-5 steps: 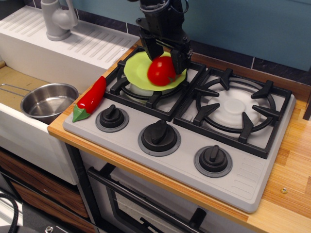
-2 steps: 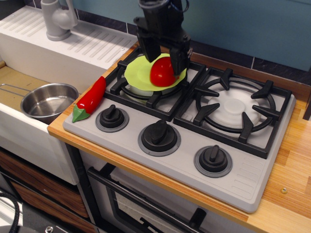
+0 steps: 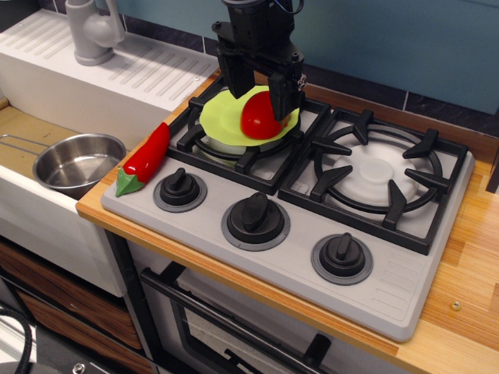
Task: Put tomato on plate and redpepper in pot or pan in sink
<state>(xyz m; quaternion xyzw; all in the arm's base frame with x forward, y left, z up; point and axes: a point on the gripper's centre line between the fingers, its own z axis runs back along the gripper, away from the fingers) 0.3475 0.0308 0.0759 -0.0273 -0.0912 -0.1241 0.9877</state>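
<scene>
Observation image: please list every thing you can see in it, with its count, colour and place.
tomato: one, red, on the plate on the rear left burner
plate: one, lime green, on the rear left burner
redpepper: one, red with a green stem end, on the stove's left edge
pot: one, shiny steel, in the sink at the left
sink: one, white, left of the stove
tap: one, grey, on the draining board
stove: one, grey with black grates, on the wooden counter
knobs: three, dark grey, along the stove's front
gripper: one, black, open, above the tomato
</scene>
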